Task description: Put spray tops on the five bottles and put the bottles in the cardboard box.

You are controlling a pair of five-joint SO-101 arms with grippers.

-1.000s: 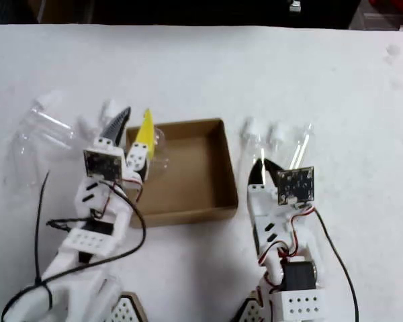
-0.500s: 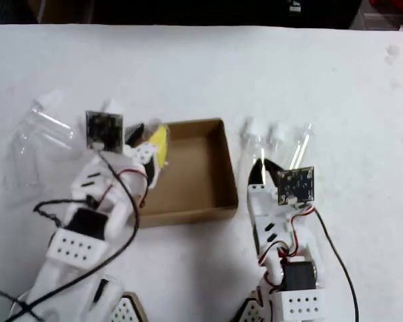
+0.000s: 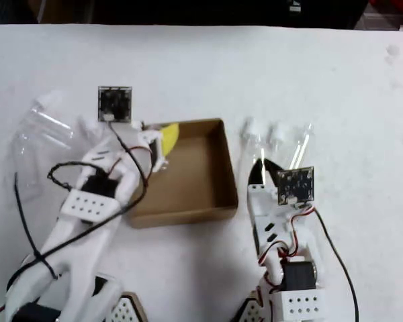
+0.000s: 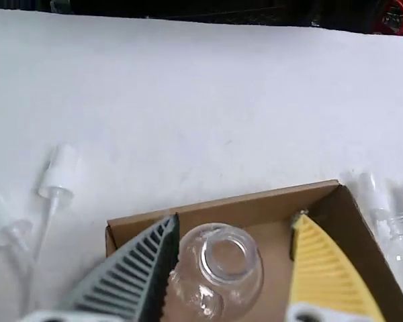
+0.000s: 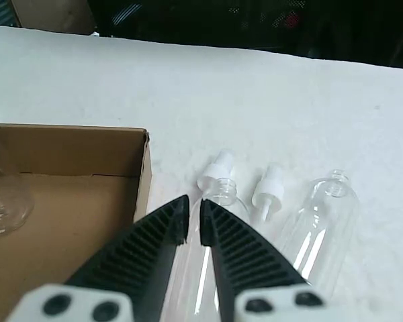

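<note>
left gripper (image 4: 235, 221) released over box (image 4: 255, 199), bottle (image 4: 215, 268) between fingers, against grey one; right gripper (image 5: 194, 220) clenched, empty

Cardboard box (image 3: 196, 176) mid-table; bottles (image 3: 46, 125) left of it; spray tops (image 3: 277, 136), more bottles (image 3: 299, 151) right.

Light: I see the table (image 3: 201, 60) evenly bright, nearly washed out.
Backdrop: dark past the table's far edge.
Shadows: I find only faint, soft ones.
Glare: white streaks along a clear bottle (image 5: 322, 221).
</note>
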